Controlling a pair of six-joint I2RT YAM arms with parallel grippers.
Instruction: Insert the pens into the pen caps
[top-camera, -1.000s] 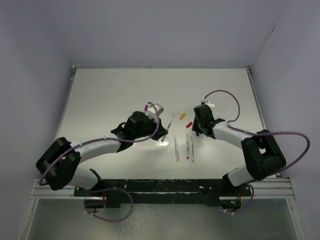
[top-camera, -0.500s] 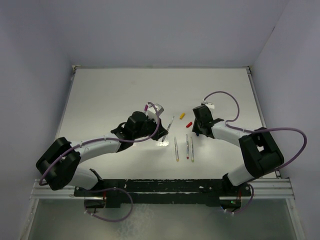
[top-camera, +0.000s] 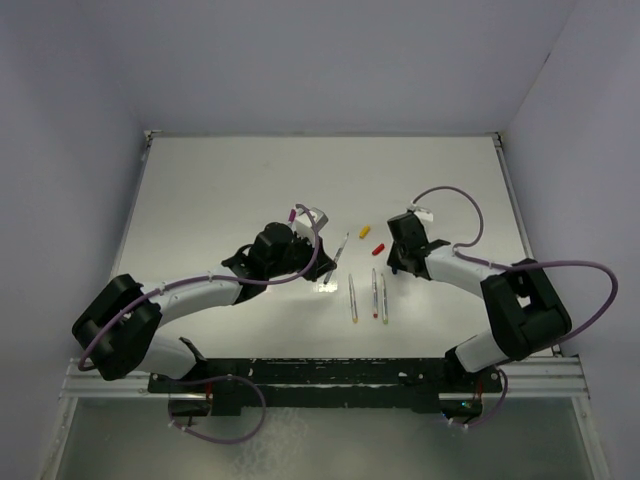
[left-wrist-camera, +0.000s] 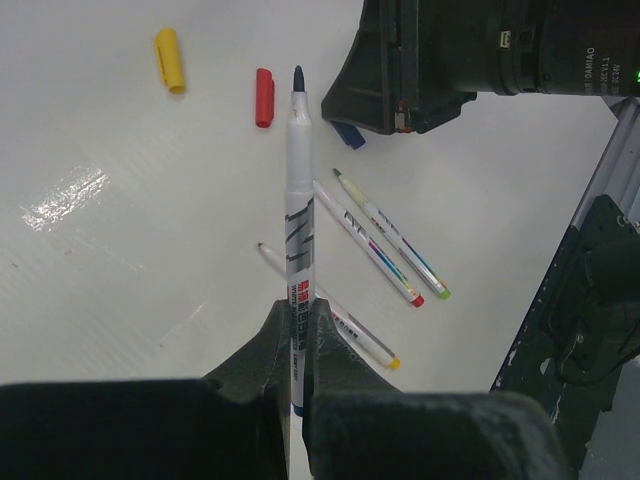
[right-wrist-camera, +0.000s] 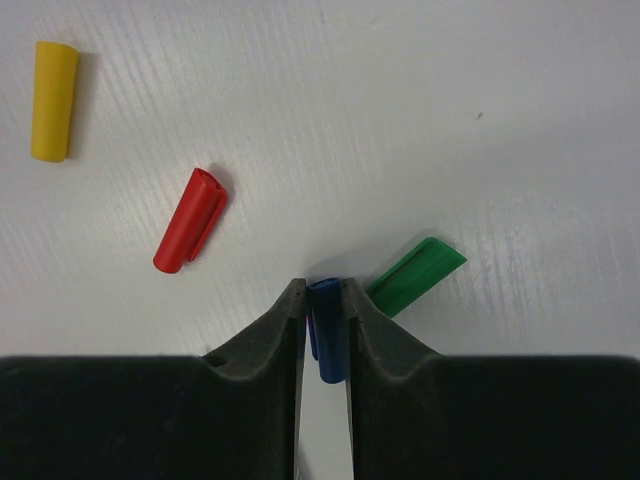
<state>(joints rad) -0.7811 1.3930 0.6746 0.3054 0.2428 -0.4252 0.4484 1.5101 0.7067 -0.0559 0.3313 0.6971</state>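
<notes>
My left gripper (left-wrist-camera: 298, 310) is shut on a silver-grey pen (left-wrist-camera: 298, 190) with a dark blue tip, held above the table and pointing at the caps. In the top view this pen (top-camera: 340, 250) slants up from the left gripper (top-camera: 327, 270). My right gripper (right-wrist-camera: 325, 295) has its jaws part open around a blue pen cap (right-wrist-camera: 326, 325) that lies on the table. A green cap (right-wrist-camera: 415, 275) lies just right of the fingers. A red cap (right-wrist-camera: 190, 233) and a yellow cap (right-wrist-camera: 54, 86) lie to the left. Three more pens (top-camera: 375, 293) lie side by side near the front.
The right arm's wrist (left-wrist-camera: 440, 60) sits close beyond the held pen's tip. The loose pens (left-wrist-camera: 375, 250) lie between the two arms. The black base rail (top-camera: 320, 375) runs along the near edge. White walls border the table (top-camera: 230, 180).
The right gripper's jaws have narrowed around the blue cap, and its wrist has shifted slightly. The left arm and its pen have not moved.
</notes>
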